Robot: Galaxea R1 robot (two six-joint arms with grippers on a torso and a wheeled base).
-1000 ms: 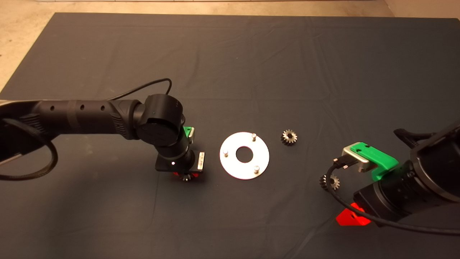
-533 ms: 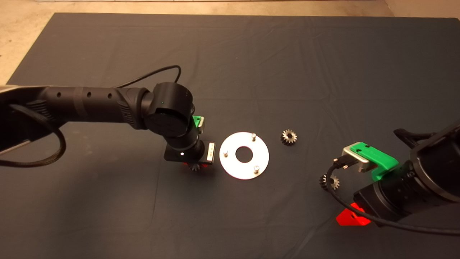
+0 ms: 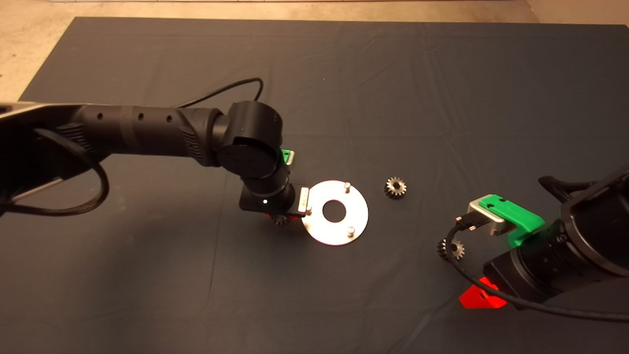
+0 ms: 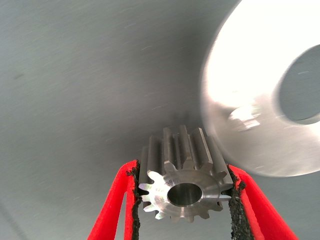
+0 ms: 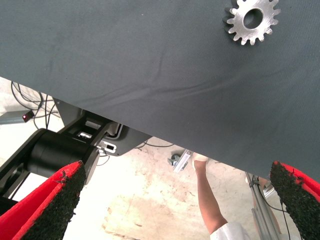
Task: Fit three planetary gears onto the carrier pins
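While gripped by left pincer (image 4: 185, 200), silvery toothed gear (image 4: 182, 182), bored centre

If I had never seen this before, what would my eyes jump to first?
Probably the shiny round silver metal disc with its three little upright pins, bright against the middle of the dark mat. Right beside it, at its left edge, the left gripper pinches a small toothed metal gear between its red fingers. Two more small gears lie loose on the mat, one just right of the disc and one by the waiting right gripper.

Dark mat (image 3: 393, 88) bears disc (image 3: 339, 231) and two gears (image 3: 394, 188)
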